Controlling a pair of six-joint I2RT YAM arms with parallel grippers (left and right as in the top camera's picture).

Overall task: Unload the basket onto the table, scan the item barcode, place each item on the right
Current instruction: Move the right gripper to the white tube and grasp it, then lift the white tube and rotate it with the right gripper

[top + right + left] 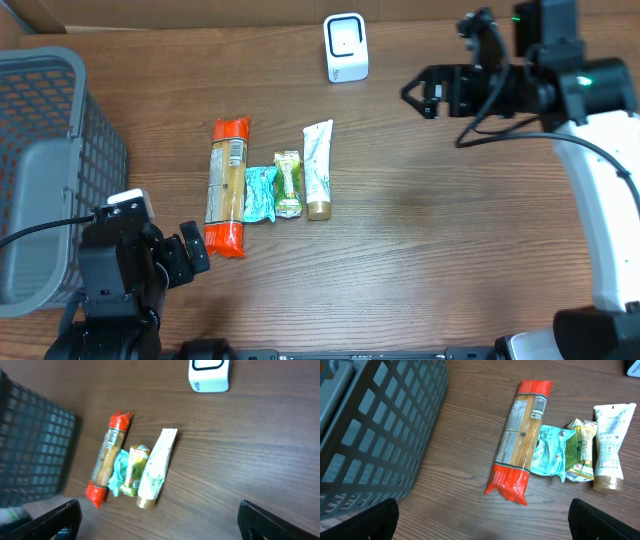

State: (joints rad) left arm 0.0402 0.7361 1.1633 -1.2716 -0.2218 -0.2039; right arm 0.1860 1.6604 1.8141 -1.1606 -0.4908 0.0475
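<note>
My left tool and right tool hang spread, empty. The pasta packet lies label-up near my left, handy for lifting to the scanner.

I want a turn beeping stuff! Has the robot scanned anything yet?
Nothing looks done yet. The orange-ended clear pasta packet, teal crinkly wrapper, green snack packet and white gold-capped tube lie in a row, away from the white box scanner. The left gripper and right gripper are open and empty. All the scanning is left.
</note>
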